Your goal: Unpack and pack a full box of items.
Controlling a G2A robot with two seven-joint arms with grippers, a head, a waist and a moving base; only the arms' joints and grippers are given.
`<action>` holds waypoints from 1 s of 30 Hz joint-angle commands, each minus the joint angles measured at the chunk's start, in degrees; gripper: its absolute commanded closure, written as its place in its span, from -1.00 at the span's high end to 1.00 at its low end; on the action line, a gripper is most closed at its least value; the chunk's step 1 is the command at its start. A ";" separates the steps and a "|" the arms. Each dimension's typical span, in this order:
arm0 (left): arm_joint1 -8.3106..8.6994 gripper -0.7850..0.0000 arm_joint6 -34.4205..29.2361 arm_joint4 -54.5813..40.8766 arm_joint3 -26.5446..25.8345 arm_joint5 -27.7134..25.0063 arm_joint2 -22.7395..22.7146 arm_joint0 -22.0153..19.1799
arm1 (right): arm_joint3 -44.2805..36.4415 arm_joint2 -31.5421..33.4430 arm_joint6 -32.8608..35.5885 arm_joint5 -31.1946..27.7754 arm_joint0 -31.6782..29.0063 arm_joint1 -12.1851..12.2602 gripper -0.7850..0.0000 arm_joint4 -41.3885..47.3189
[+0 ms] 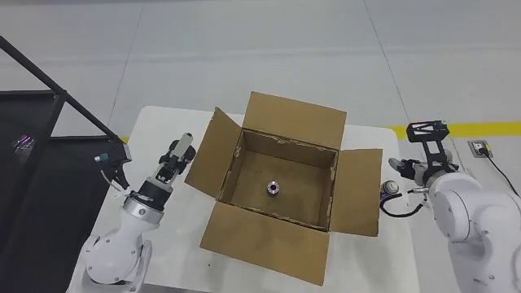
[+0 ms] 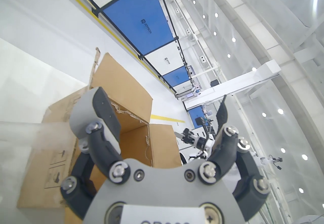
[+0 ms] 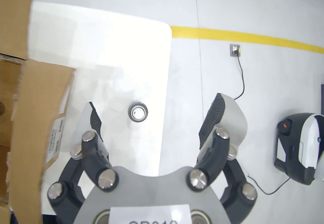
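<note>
**Open cardboard box (image 1: 297,120) on the white table (image 1: 159,126), all four flaps folded outward.** One small round metal part (image 1: 273,187) is seen lying on the box floor, near its centre. A second round metal part (image 3: 137,111) is seen on the table outside the box, just beside the flap on the robot's right side and apart from the cardboard.

The right gripper (image 3: 154,103) is held over the table on that same side of the box, near the second part. Its fingers (image 3: 214,113) are spread wide, with nothing between them but the part lying lower down, untouched.

The left gripper (image 2: 162,100) is held off the opposite side of the box, close to the left flap and angled up toward the box's rim. Its fingers (image 2: 103,108) are likewise set apart, and nothing is held.

Farther from the box than the second part, on the floor, a yellow line (image 3: 240,36), a socket (image 3: 235,49) with a black cable, and a black-and-white device (image 3: 301,146) are seen.
</note>
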 commanded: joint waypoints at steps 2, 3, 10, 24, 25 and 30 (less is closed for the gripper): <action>0.43 1.00 -1.01 1.68 -0.61 0.38 -2.98 0.85 | -3.59 -3.69 0.09 0.18 1.18 -0.28 1.00 -2.53; 0.64 1.00 -2.21 2.83 -0.74 0.68 -3.92 1.08 | -4.21 -5.15 -0.01 -0.15 1.74 -0.41 1.00 -2.88; 1.91 1.00 -13.52 8.37 0.96 5.17 -6.24 0.93 | -2.83 -14.93 -1.84 -6.01 7.78 -1.56 1.00 0.50; 2.56 -0.59 -16.63 16.07 4.08 8.74 -0.25 -3.08 | 3.47 -22.08 -2.91 -12.30 13.79 -2.78 1.00 7.04; 2.60 -0.74 -16.84 16.18 4.11 8.88 -0.11 -3.08 | 3.47 -22.08 -2.91 -12.30 13.79 -2.78 1.00 7.04; 2.81 -1.00 -17.54 17.11 4.50 9.78 0.41 -3.35 | 3.47 -22.08 -2.91 -12.30 13.79 -2.78 1.00 7.04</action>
